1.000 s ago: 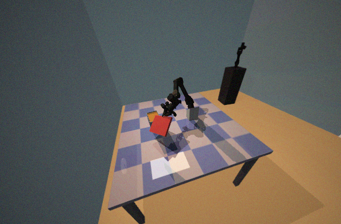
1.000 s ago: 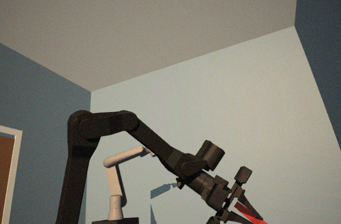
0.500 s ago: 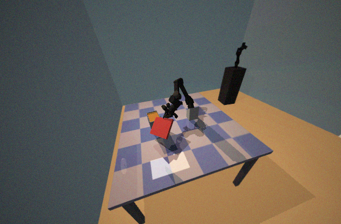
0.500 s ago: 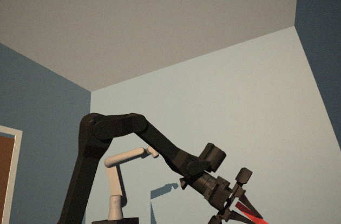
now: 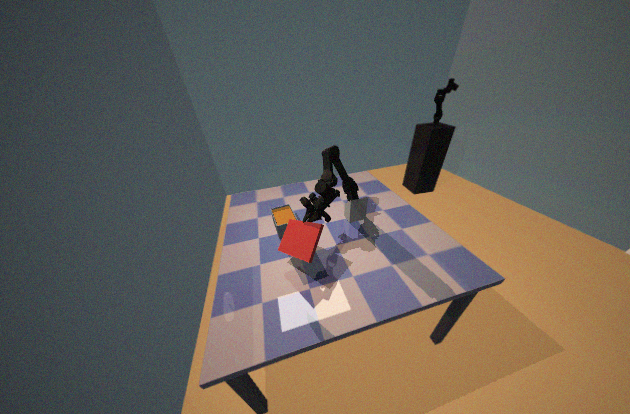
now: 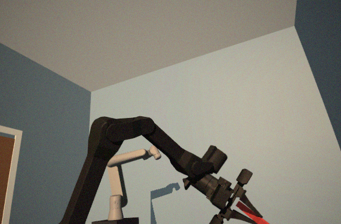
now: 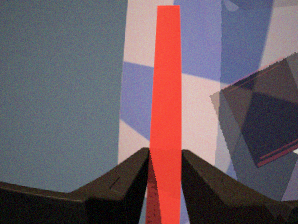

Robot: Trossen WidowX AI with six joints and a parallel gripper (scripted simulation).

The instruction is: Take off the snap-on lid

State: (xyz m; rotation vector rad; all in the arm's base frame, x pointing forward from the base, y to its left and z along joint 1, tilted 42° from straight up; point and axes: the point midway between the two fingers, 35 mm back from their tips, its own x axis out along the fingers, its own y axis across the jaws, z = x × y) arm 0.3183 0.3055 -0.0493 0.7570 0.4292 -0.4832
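Over the checkered table (image 5: pixel 384 295) in this blue-walled room, my gripper (image 7: pixel 164 153) is clamped on one edge of the red lid (image 5: pixel 301 240), which hangs tilted in the air beside the open storage box (image 5: pixel 283 219). It looks thin, stiff and light, so I judge the edge pinch adequate, though a smooth plate held this way could pivot or slip.

Checkered table (image 5: pixel 384 295) open below the lid (image 5: pixel 300 240); box (image 5: pixel 283 218) just behind.
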